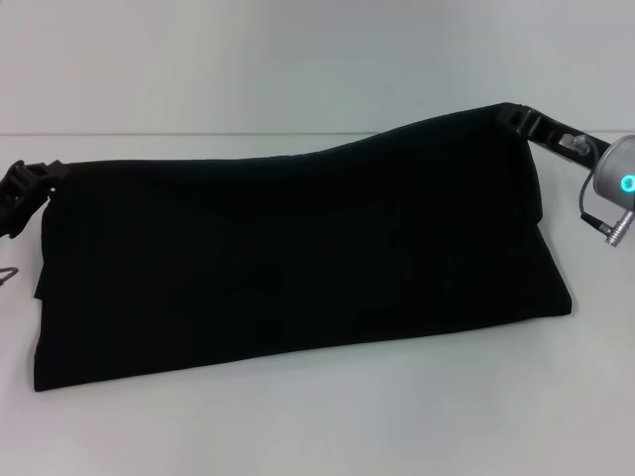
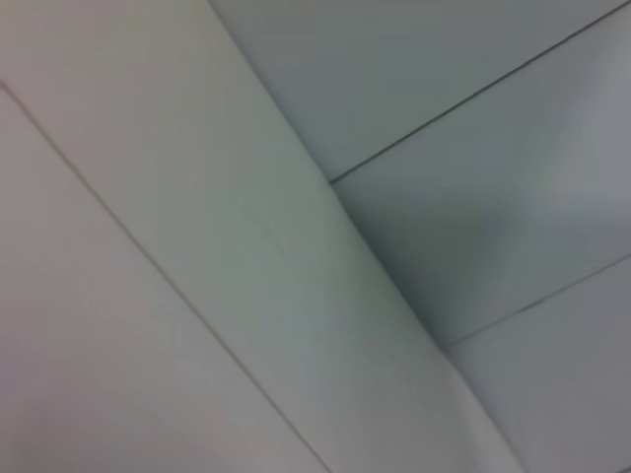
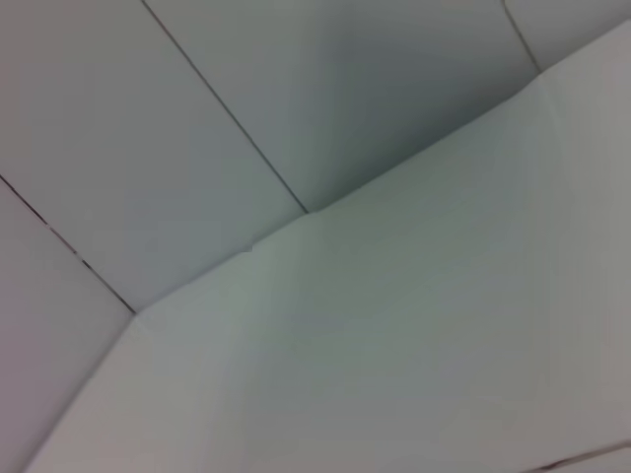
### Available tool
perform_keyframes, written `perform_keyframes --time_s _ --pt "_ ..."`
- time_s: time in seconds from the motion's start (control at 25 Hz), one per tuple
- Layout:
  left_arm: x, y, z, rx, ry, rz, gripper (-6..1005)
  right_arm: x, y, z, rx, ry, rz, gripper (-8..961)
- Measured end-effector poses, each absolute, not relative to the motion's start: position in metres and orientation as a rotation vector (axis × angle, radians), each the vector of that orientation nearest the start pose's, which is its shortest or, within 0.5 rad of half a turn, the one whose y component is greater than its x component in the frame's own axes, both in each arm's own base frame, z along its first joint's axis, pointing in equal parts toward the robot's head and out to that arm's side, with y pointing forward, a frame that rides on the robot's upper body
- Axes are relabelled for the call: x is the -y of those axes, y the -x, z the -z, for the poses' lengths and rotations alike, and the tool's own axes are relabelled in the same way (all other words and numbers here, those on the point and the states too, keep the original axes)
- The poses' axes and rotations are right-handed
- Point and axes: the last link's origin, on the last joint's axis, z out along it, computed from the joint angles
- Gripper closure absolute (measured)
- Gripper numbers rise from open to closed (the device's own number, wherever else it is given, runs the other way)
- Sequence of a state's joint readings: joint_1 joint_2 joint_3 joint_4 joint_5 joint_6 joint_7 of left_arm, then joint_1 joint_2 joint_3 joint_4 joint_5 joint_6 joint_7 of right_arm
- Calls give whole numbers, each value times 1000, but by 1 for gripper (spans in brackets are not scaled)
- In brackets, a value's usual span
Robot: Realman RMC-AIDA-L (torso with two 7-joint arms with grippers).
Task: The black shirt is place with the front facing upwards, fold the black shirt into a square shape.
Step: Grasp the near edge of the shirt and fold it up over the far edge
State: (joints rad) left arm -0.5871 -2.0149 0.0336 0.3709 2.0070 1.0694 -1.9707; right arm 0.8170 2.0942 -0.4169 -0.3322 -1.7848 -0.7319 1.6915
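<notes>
The black shirt (image 1: 298, 268) is stretched as a wide dark band between my two grippers in the head view, and no lettering shows. Its lower edge lies on the white table (image 1: 327, 426), while its upper edge is lifted, higher on the right. My left gripper (image 1: 38, 177) is shut on the upper left corner. At the upper right corner my right gripper (image 1: 516, 113) pinches the cloth. Neither wrist view shows the shirt or any fingers.
The right wrist housing with a cyan light (image 1: 621, 182) hangs at the right edge. A small grey wire piece (image 1: 8, 273) pokes in at the left edge. Both wrist views show only pale panels with thin seams (image 2: 463, 99).
</notes>
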Motion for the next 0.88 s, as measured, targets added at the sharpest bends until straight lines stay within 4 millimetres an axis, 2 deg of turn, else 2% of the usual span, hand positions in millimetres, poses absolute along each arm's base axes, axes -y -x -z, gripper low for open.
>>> perform_keyframes --time_s 0.16,0.52,0.72,0.88 --pt "-381 353 -46 1683 1434 1112 974 -456 -256 13 -1334 1784 -813 894" --pt "-389 350 -44 1674 1382 1130 978 -466 -252 13 -1310 1756 -750 893" --pt "-391 350 -40 1673 1330 1148 966 -469 -248 13 -1254 1784 -708 818" --pt "-391 348 -38 1664 1325 1160 840 -470 -247 15 -1251 1790 -707 758"
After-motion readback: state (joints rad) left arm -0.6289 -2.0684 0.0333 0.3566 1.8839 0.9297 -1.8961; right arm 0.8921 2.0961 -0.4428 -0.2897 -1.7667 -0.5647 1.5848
